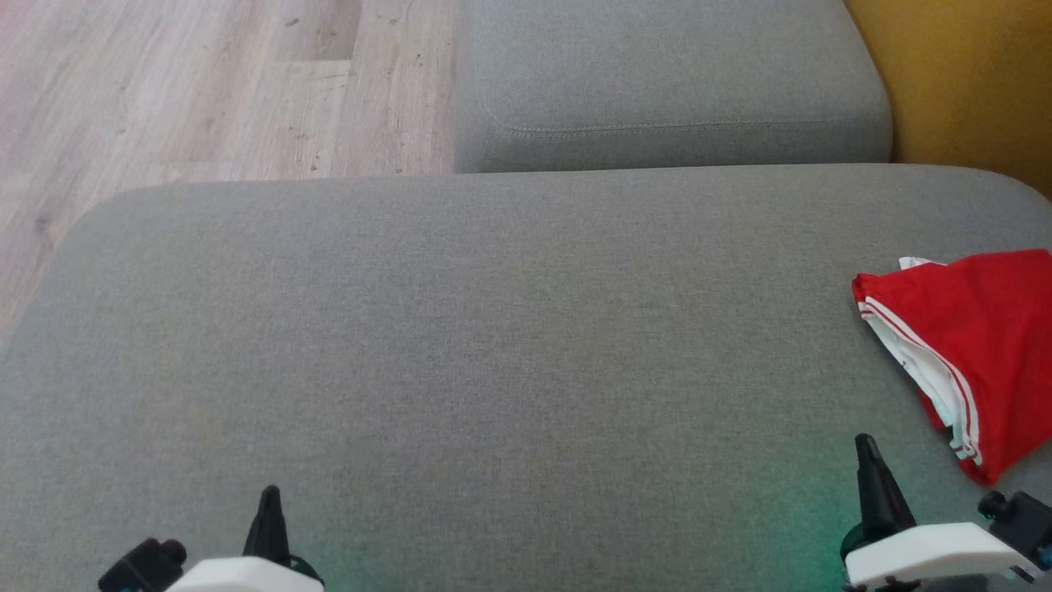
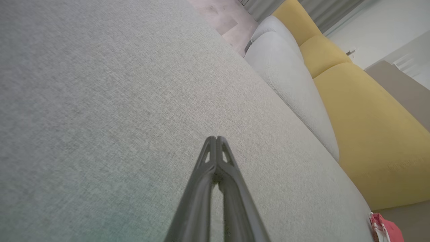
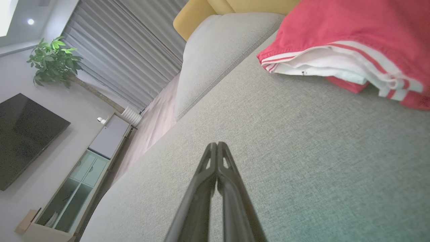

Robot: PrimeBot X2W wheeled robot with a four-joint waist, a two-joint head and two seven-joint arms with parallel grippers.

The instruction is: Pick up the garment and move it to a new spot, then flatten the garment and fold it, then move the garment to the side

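Observation:
The garment [image 1: 978, 345] is red with white stripes and a white lining. It lies folded at the right edge of the grey sofa seat [image 1: 493, 329], partly cut off by the head view's border. It fills the upper right of the right wrist view as the garment [image 3: 352, 37], and a corner of the garment [image 2: 386, 230] peeks in at the left wrist view's lower right. My right gripper [image 1: 865, 444] is shut and empty, just below and left of the garment. My left gripper [image 1: 269, 493] is shut and empty at the lower left, above bare fabric, far from the garment.
A second grey cushion [image 1: 666, 82] sits beyond the seat, with a yellow backrest [image 1: 970, 74] to its right. Wooden floor [image 1: 205, 82] lies at the far left. A TV [image 3: 23, 137], a low cabinet [image 3: 77, 178] and a plant [image 3: 53, 60] stand across the room.

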